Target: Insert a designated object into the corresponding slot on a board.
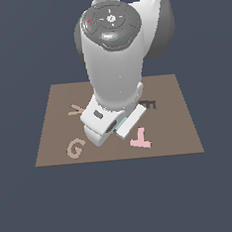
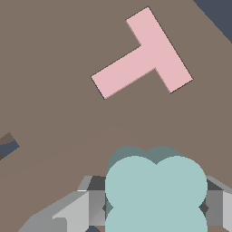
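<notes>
Colours on the brown board

The board (image 1: 53, 113) was flat brown against a plain dark slate-blue surface (image 1: 26, 210). The T piece (image 2: 142, 56) was pale pink, the G (image 1: 75, 149) light tan, the E-shaped cutout (image 1: 150, 104) very dark. The clover piece (image 2: 156, 195) was pale teal, shaded darker along one edge. The arm (image 1: 114, 63) was glossy white with a grey cap; the tool (image 2: 156, 206) showed grey and white.

Pink T piece (image 1: 140, 138) (image 2: 142, 55): lying flat, toward exterior view's right, near front edge. Tan G piece (image 1: 75, 148): lying flat, toward exterior view's left, well apart from T. Tan Y-like piece (image 1: 75, 110): sitting behind G, partly hidden. Dark E-shaped cutout (image 1: 149, 104): showing behind T, partly hidden. Dark grey-blue ground (image 1: 26, 210): surrounding everything.
</notes>
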`<action>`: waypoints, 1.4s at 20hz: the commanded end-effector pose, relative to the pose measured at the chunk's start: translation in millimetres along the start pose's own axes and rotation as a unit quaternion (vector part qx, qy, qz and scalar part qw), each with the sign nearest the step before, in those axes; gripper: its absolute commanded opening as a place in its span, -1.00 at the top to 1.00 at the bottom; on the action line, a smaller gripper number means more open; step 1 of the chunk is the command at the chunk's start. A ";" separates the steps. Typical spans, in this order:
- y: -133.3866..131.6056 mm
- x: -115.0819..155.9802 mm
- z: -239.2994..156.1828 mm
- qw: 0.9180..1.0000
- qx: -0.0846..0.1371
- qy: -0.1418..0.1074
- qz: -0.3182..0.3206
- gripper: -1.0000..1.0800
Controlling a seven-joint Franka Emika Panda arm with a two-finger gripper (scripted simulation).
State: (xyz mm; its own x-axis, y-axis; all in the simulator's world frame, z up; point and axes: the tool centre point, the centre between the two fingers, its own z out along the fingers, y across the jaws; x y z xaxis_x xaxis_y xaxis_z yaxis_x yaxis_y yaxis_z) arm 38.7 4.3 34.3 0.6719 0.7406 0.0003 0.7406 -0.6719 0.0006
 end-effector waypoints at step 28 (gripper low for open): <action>-56.2 -44.7 -5.9 0.883 0.000 0.000 -0.470 1.00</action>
State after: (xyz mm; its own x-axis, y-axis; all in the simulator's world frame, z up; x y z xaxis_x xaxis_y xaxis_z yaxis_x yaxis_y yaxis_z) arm -31.5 9.6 39.9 -0.2159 0.9764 -0.0010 0.9764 0.2159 0.0000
